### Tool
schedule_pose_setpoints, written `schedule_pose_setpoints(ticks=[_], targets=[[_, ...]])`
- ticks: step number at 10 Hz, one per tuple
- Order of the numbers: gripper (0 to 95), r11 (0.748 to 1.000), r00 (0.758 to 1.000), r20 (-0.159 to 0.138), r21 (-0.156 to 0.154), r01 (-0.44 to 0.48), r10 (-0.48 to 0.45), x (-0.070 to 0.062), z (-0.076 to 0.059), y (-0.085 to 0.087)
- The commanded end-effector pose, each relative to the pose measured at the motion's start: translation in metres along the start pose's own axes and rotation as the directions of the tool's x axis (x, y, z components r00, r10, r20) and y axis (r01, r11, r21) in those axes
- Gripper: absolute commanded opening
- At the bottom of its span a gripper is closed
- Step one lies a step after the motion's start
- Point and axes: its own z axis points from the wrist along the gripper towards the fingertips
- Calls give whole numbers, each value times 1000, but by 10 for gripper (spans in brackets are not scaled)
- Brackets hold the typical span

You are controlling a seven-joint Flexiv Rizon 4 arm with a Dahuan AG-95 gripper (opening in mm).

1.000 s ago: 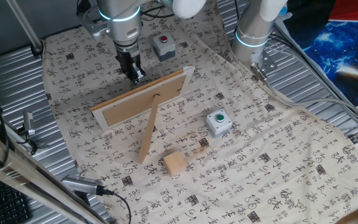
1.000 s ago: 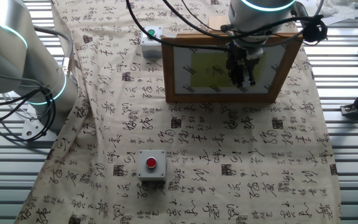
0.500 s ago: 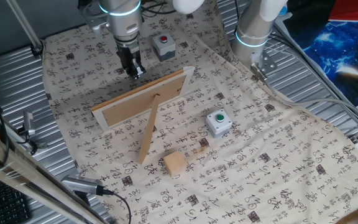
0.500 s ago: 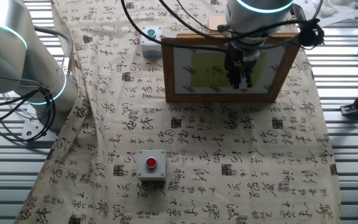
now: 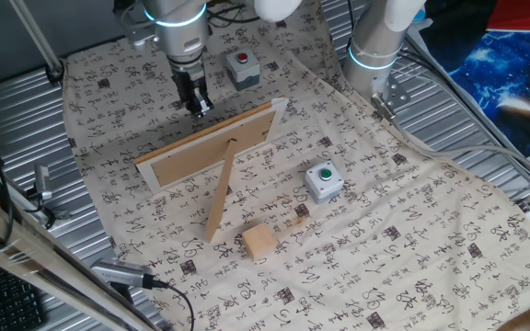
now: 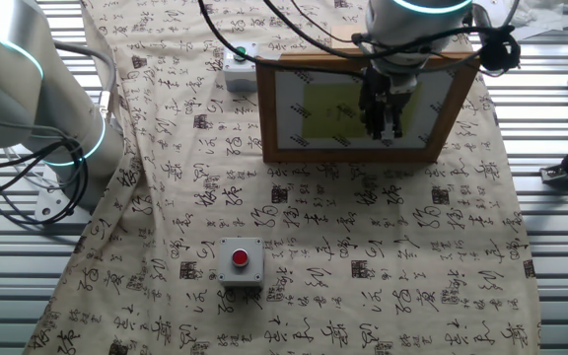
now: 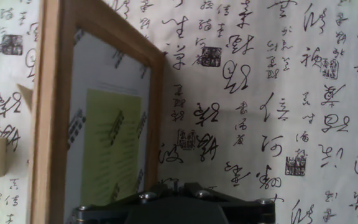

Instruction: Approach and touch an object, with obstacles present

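the little wood cube point(image 5: 259, 241) sits on the bench point(image 5: 412, 257) near the front edge, just past the foot of the long prop leg point(image 5: 221, 196). the claw point(image 5: 197, 106) hangs on the far side of the big picture frame point(image 5: 212, 144), so the frame stands right between the claw and the cube. the claw holds nothing. its two fingers look close together, with only a thin gap, but they are small and dark, so i cannot tell for sure.

what could go wrong? the claw is near the top edge of the frame. if it goes straight toward the cube without going up first, it could bump the frame and knock it flat. the frame only leans on that one thin leg, so i think a small push would tip it over, and it might land on the cube or shove it away.

the grey box with the green button point(image 5: 323, 180) sits near the cube, off to one side. if the claw swings wide that way, it could hit it. the box with the red button point(image 5: 241, 66) is just beside the arm too.

the claw could also touch the wrong thing, since the boxes are about as big as the cube.
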Motion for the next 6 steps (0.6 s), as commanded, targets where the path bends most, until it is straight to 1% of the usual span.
schedule_pose_setpoints(ticks=[1, 2, 3, 6], targets=[[0, 996, 996, 11, -23, 89, -88, 6, -6, -1], [0, 994, 994, 2, -24, 106, -106, 7, -8, 0], [0, 995, 995, -18, -21, 100, -101, 9, -12, 2], [0, 998, 998, -20, -11, 66, -67, 7, -12, 2]])
